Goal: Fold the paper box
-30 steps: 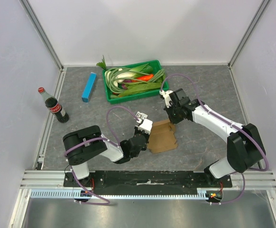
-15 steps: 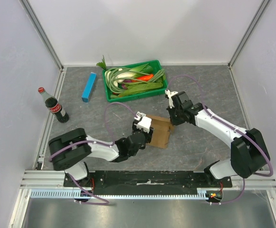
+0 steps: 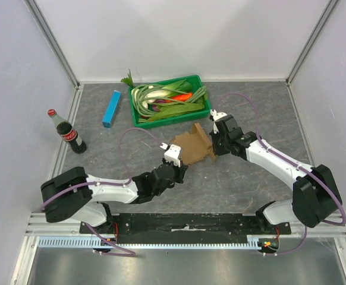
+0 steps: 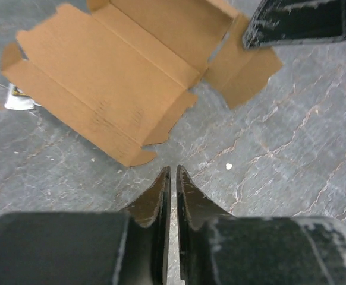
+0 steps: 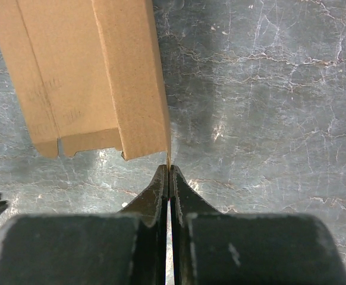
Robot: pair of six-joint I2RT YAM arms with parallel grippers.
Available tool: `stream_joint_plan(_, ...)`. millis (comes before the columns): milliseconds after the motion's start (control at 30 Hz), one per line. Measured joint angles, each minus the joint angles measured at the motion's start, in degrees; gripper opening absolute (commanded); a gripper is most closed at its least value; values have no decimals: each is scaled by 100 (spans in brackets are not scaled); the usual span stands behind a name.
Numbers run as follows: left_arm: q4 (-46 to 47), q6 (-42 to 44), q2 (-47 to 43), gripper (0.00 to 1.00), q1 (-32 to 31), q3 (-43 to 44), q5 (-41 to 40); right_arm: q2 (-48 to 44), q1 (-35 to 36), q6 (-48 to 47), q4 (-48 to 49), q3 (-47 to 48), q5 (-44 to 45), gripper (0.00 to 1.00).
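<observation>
A cola bottle stands upright near the left edge of the grey table, a slim blue box lying beyond it. A green tray of vegetables sits farther back at centre. The left claw reaches in low and points at the near edge of the paper box without touching it. Its fingers are all but pressed together, with nothing between them. The brown box lies opened out mid-table, just in front of the tray and between the two arms, creases and flaps showing. The right claw, pressed together, pinches the thin edge of the box's right-hand panel, which appears raised off the table.
</observation>
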Motion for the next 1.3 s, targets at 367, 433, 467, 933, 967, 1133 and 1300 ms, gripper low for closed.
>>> stream_joint_plan(367, -107, -166, 1510, 2, 905, 1084, 1423, 9, 79, -4, 107, -15, 33, 8)
stream_joint_plan(433, -127, -166, 1731, 2, 903, 1246, 1657, 42, 81, -7, 111, -15, 33, 8)
stream_joint_plan(467, -162, -164, 1862, 2, 901, 1364, 1757, 72, 92, -7, 120, -15, 33, 8)
stream_joint_plan(933, -468, -184, 2726, 2, 907, 1963, 2098, 234, 144, -44, 98, -15, 118, 19)
stream_joint_plan(967, -503, -188, 2732, 2, 907, 1982, 2094, 234, 144, -39, 98, -15, 120, 20)
stream_joint_plan(1133, -516, -232, 2793, 2, 907, 2057, 2072, 234, 166, 63, 68, -15, 131, 25)
stream_joint_plan(1300, -542, -236, 2575, 10, 909, 1838, 2194, 234, 181, 96, 9, -15, 133, 33)
